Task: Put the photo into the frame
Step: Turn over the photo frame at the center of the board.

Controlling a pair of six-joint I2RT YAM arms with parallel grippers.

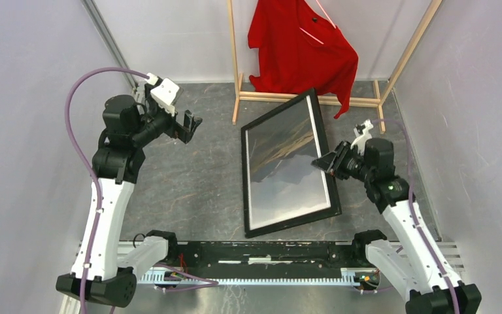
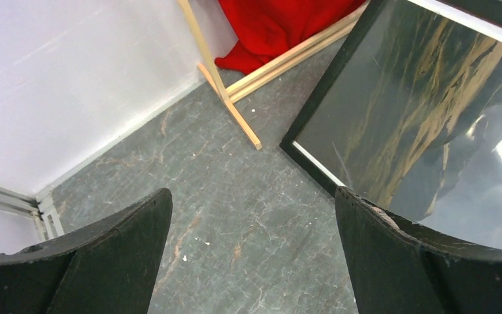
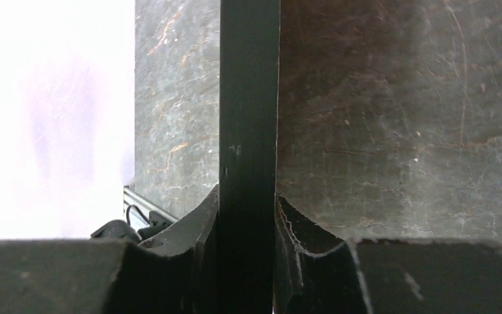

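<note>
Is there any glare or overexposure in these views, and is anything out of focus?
Top external: even light, a pale sheen on the photo inside the frame. Left wrist: a bright glare patch on the photo near the right edge. Right wrist: left side blown out white, the right gripper soft and dark up close.

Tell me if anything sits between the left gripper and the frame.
Nothing visible does: only the table shows between the open left gripper and the frame. The right gripper clamps the frame's right rail.
</note>
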